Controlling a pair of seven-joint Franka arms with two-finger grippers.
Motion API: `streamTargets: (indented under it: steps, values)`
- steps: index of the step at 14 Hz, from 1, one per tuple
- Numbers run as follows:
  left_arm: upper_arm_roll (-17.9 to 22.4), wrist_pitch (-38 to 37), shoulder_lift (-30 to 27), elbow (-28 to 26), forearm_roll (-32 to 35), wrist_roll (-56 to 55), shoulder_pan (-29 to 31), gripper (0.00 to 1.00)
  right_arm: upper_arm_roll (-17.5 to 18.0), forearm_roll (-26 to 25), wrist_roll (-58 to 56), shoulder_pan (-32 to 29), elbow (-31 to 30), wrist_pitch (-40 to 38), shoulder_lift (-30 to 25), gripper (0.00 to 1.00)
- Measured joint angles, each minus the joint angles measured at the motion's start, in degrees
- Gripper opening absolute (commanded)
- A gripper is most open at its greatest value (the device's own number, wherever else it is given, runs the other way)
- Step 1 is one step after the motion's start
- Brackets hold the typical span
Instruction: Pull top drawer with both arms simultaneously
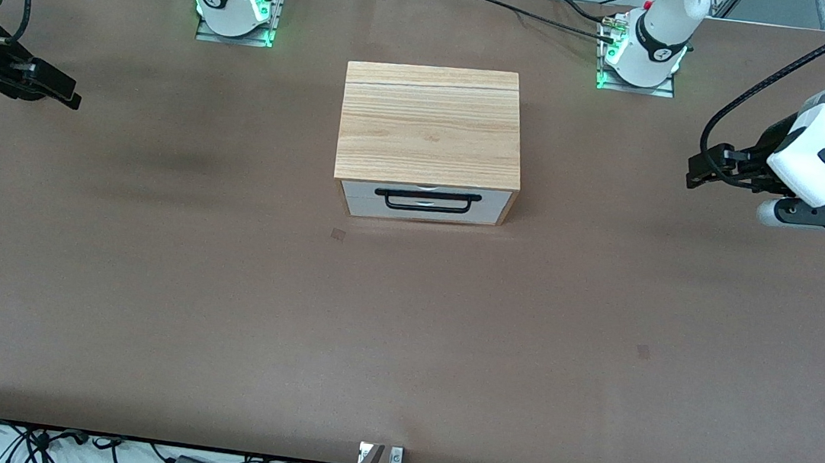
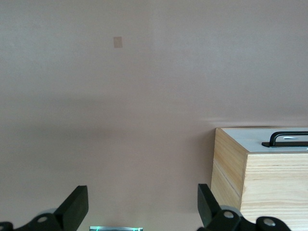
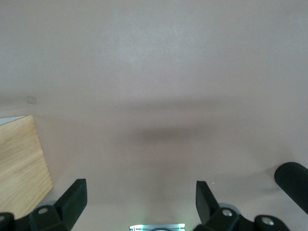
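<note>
Drawer point(image 1: 423, 203) closed, midway between left tool point(image 1: 697, 172) and right tool point(image 1: 67, 92), both spread apart.

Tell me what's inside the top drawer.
Cannot be seen: the top drawer is shut flush in its wood-grain box, showing only its white front and black handle. Both open grippers, left and right, hang apart from it.

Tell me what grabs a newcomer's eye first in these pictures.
The light wood-grain box mid-table stands out, its shut white-fronted top drawer with long black bar handle facing the front camera. The left gripper hangs open over the table's left-arm end, the right gripper open over the right-arm end, both away from the box.
</note>
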Motion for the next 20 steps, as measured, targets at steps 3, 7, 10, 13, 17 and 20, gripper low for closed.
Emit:
streamTargets:
  steps: [3,7,10,13,17,20]
  values:
    - [0.0,0.0,-0.03,0.0,0.0,0.0,0.0,1.0,-0.04,0.0,0.0,0.0,0.0,0.0,0.0,1.0]
    - [0.0,0.08,0.07,-0.06,-1.3,0.0,-0.01,1.0,-0.05,0.0,0.0,0.0,0.0,0.0,0.09,1.0]
    - [-0.06,2.1,2.31,-1.08,-3.26,0.08,-0.27,1.0,0.02,0.2,0.0,0.12,-0.04,-0.65,0.73,1.0]
    - [-0.7,5.26,6.08,-1.42,-6.8,0.39,-0.87,1.0,0.39,4.97,0.0,0.4,-0.16,-3.12,3.35,1.0]
    - [-2.81,9.83,11.29,-2.16,-18.2,6.79,-1.42,1.0,0.66,18.6,-0.39,0.69,-0.54,-5.94,9.08,1.0]
    - [-2.72,13.28,19.4,-3.75,-33.84,15.17,-0.73,1.0,0.7,32.31,-4.27,1.6,-1.27,-5.46,14.89,1.0]
